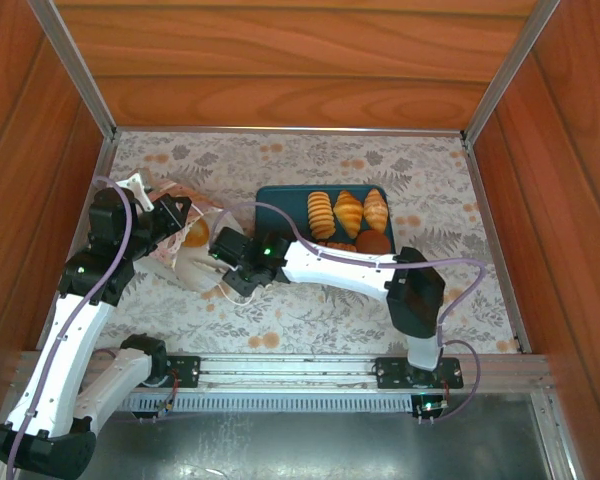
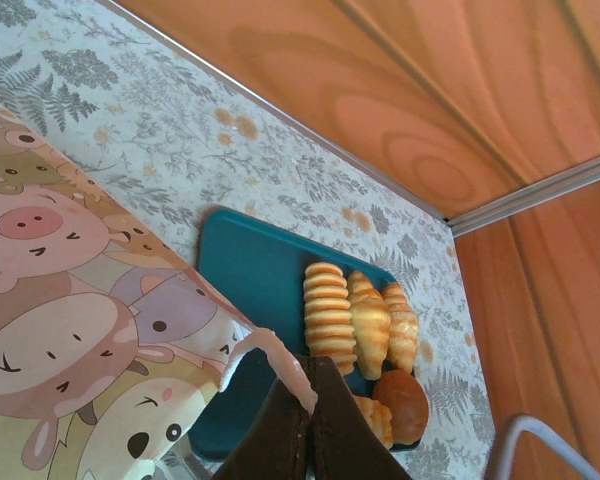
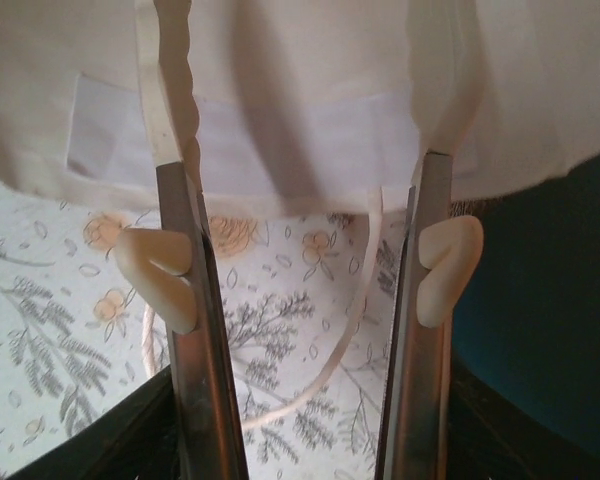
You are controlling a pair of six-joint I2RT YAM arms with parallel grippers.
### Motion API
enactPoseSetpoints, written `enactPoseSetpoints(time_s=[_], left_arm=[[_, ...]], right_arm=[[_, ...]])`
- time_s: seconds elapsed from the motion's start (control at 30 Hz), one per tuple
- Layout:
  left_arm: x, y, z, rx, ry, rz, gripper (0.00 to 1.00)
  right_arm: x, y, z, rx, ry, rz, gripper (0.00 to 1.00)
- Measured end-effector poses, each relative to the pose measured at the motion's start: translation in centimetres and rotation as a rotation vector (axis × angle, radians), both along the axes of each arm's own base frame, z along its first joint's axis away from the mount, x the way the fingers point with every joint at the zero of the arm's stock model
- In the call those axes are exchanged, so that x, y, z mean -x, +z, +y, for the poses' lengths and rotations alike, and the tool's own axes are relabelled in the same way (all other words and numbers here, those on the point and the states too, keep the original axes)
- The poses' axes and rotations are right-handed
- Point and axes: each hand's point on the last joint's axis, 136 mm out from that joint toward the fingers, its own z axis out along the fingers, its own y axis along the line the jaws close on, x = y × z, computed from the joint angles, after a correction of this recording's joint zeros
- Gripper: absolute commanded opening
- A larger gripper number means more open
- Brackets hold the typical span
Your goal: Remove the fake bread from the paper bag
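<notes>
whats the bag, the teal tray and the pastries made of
Bag: paper by the look, matte, printed cartoon animals, creased edge. Tray: probably plastic, smooth even teal, rounded corner. Pastries: likely moulded plastic or foam, very regular golden ridges; the look leaves it open.

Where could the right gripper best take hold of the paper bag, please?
Its reinforced rim, approached from the mouth side: that thin flat edge of the paper bag faces the right gripper's open fingers, beside the dangling cord handle.
</notes>
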Motion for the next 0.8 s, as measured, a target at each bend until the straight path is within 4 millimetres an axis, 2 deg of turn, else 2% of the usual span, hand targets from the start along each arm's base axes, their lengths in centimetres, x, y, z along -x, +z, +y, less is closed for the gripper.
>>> enactPoseSetpoints(time_s=[0.23, 0.5, 0.8], left_arm=[[0.0, 0.0, 0.0, 0.000, 0.000, 0.001, 0.00], [0.0, 0.0, 0.0, 0.000, 0.000, 0.001, 0.00], [0.0, 0.0, 0.0, 0.000, 0.000, 0.001, 0.00]], right_arm=[[-2.7, -0.6, 1.9, 0.027, -0.044, -0.055, 0.63], [-3.9, -1.1, 2.5, 0.046, -0.039, -0.085, 0.66], [-4.6, -2.8, 3.3, 0.071, -0.024, -0.089, 0.67]])
